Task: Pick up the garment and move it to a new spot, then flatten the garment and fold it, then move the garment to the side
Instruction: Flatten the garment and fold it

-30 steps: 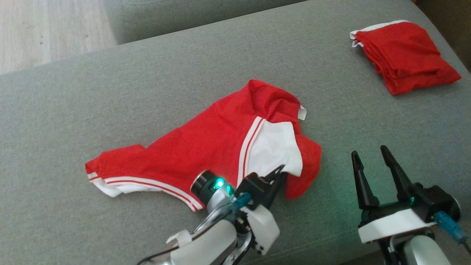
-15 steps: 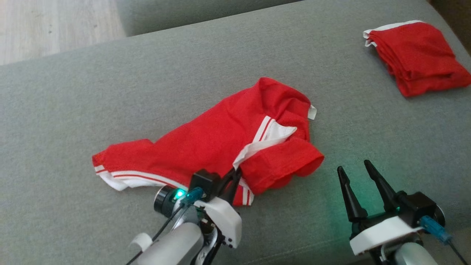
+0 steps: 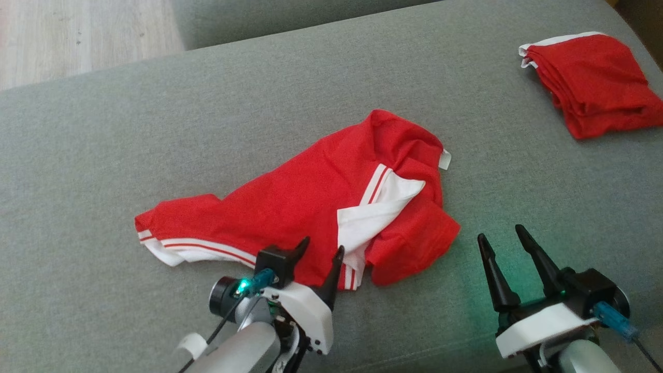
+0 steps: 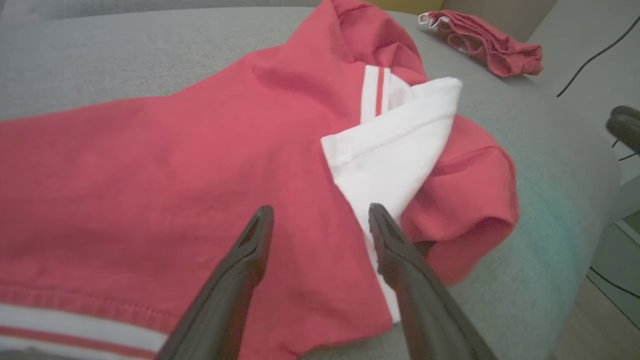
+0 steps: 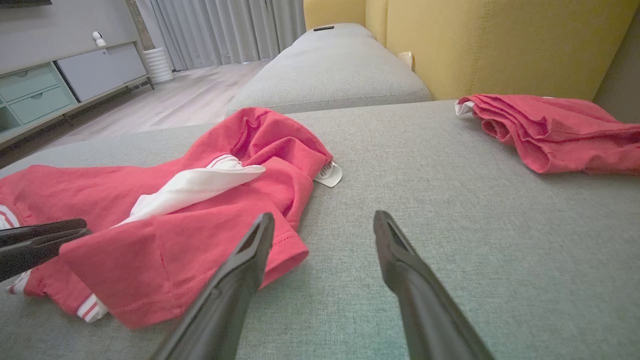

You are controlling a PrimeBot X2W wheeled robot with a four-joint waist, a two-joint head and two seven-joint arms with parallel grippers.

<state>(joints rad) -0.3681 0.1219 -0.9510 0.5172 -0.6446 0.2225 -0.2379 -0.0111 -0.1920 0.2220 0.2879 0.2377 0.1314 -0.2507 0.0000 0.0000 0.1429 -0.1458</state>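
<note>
A crumpled red garment (image 3: 305, 207) with white panels and striped trim lies in the middle of the grey sofa seat (image 3: 155, 145). My left gripper (image 3: 322, 247) hovers open over its near hem, with nothing between the fingers. The left wrist view has the red cloth (image 4: 150, 165) and a folded white panel (image 4: 400, 155) just past my open left gripper (image 4: 320, 214). My right gripper (image 3: 500, 233) stands open to the right of the garment, over bare cushion. Its wrist view puts the garment (image 5: 200, 220) ahead on the left of the open right gripper (image 5: 324, 217).
A second red garment (image 3: 595, 83), folded, lies at the far right of the seat, and appears as a folded pile (image 5: 550, 130) in the right wrist view. A second grey cushion (image 5: 330, 70) and a yellow backrest (image 5: 500, 45) lie beyond. Wooden floor (image 3: 77, 36) is at the far left.
My left gripper has opened and let go of the garment's white edge, which it had drawn toward the left. The cloth now lies loose. The head camera has shifted slightly.
</note>
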